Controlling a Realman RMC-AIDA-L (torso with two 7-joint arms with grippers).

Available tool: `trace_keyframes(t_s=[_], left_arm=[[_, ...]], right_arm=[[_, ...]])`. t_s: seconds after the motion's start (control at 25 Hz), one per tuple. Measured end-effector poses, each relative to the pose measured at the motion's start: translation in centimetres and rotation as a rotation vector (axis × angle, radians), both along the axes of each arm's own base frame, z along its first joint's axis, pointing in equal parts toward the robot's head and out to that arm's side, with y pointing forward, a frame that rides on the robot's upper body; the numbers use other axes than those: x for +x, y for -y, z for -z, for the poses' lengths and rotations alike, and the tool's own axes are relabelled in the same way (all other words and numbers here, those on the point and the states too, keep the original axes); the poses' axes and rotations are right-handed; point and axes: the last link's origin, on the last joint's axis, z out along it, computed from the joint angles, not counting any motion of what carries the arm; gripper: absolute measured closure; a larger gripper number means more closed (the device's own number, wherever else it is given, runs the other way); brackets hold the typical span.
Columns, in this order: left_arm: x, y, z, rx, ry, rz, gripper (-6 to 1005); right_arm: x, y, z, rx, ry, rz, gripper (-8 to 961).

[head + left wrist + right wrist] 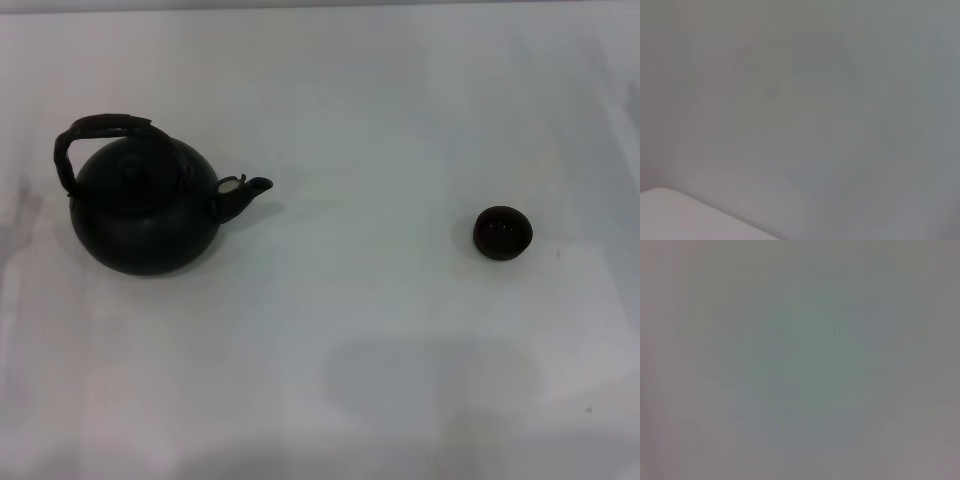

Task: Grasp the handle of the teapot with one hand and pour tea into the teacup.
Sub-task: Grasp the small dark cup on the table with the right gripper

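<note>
In the head view a large round matte black teapot (145,210) stands upright on the left of the white table (360,330). Its dark arched handle (85,135) spans over the knobbed lid, and its short spout (245,190) points right. The tiny dark teacup (502,233) sits upright far to the right, well apart from the pot. Neither gripper shows in any view. Both wrist views show only a plain grey-white surface.
A pale corner edge (690,215) appears in the left wrist view. A faint shadow lies on the table near the front middle.
</note>
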Motion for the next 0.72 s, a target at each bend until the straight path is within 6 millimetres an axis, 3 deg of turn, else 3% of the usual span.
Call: trace_keyframes(t_s=[0.72], left_arm=[[-0.01, -0.09, -0.27, 0.006, -0.012, 0.006, 121]], right_arm=[[0.0, -0.22, 0.14, -0.01, -0.088, 0.016, 128]])
